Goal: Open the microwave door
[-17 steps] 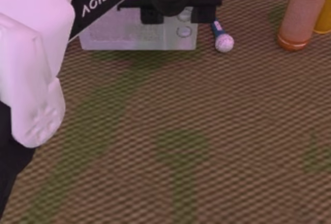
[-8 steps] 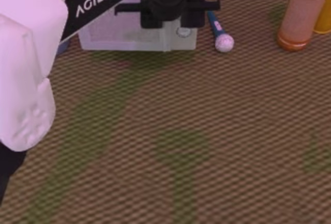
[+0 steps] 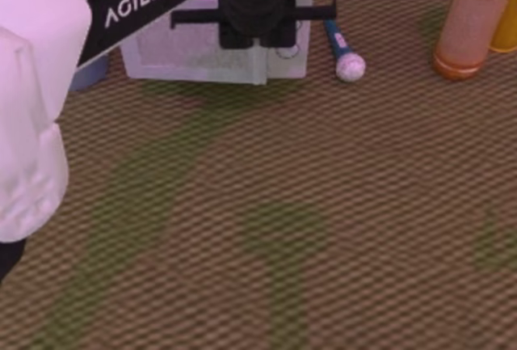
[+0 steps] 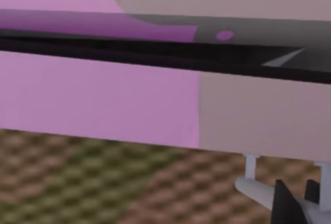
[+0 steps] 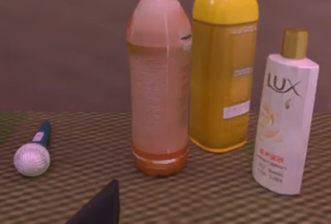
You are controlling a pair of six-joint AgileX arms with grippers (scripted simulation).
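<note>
1. The microwave is placed at the far edge of the worktop, towards the far left corner, and its front is turned to the near edge.
2. The microwave door covers most of that front. In the top view a small gap seems to be seen at its right edge, beside the knob panel, but it cannot be told for sure how far the door is open.
3. The left pincer is held over the front of the microwave, near the right edge of the door. Whether its fingers are spread or pressed together cannot be told, because the black body hides them.
4. In the left wrist view a dark gap and lavender surfaces of the microwave are seen very close, with the woven worktop below.
5. A blue cup is partly seen just beside the left side of the microwave.
6. A small microphone lies on the worktop just beside the right side of the microwave.
7. An orange bottle, a yellow bottle and a white Lux bottle stand upright near the far right corner.
8. Of the right pincer only a dark tip is shown in the right wrist view, near the bottles; its state cannot be told.
</note>
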